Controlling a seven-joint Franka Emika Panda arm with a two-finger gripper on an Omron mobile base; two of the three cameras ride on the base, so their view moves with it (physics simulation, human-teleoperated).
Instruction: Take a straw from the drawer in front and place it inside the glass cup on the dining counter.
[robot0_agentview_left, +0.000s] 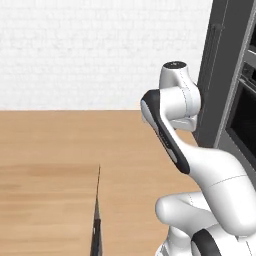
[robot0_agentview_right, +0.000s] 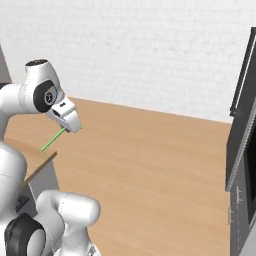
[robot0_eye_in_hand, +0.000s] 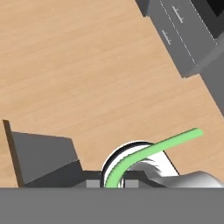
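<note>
A white brick wall (robot0_agentview_left: 75, 50) closes the far side of the room, above a light wooden floor (robot0_agentview_right: 150, 165). Tall dark grey cabinets (robot0_agentview_left: 225, 75) stand at the right, with small metal bar handles (robot0_eye_in_hand: 175, 11) on the grey fronts seen from the hand view

Open wood floor (robot0_agentview_right: 160, 165) is lying wide and bare ahead of the gripper (robot0_agentview_right: 70, 125), which is carrying the straw (robot0_agentview_right: 52, 139) clamped, while a dark cabinet (robot0_agentview_right: 242, 150) is standing well off at the right and a grey counter corner (robot0_agentview_right: 42, 177) is jutting up just below the straw.
</note>
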